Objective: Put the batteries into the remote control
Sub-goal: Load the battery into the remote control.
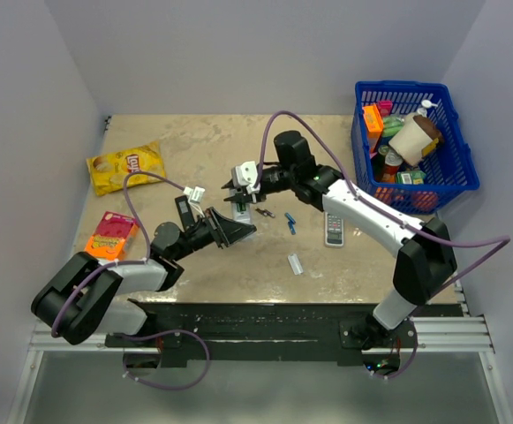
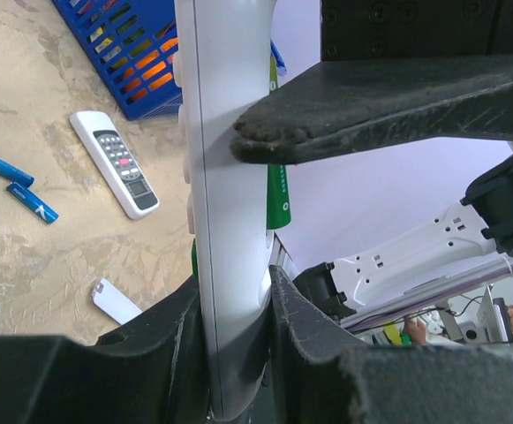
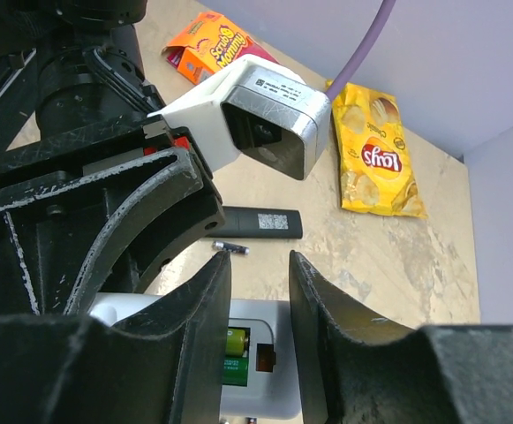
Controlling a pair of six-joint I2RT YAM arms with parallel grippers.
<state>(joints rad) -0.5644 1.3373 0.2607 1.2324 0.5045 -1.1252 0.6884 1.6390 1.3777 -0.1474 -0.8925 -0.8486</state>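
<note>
Left wrist view has the left gripper (image 2: 236,287) shut hard on the slim white bar-shaped plastic remote control (image 2: 225,177), its black padded fingers (image 2: 181,340) pinching the two long sides. That grip, I judge, steadies the body and leaves its open back free for the other arm. From the right wrist, the right gripper (image 3: 260,265) hangs just over that open bay, jaws a narrow gap apart with nothing seen between them. Through the gap a small green cylindrical battery (image 3: 235,344) lies in the bay, likely just seated or being pressed home. Whether a second green cell is in, I cannot tell.

Farther out on the tan table (image 2: 26,265) lies a small white cover piece (image 2: 115,302), probably the back cover, set aside so the bay stays reachable. Beyond it are two thin blue cells (image 2: 2,166) and a wider grey-white remote with dark buttons (image 2: 115,163), none wanted here
</note>
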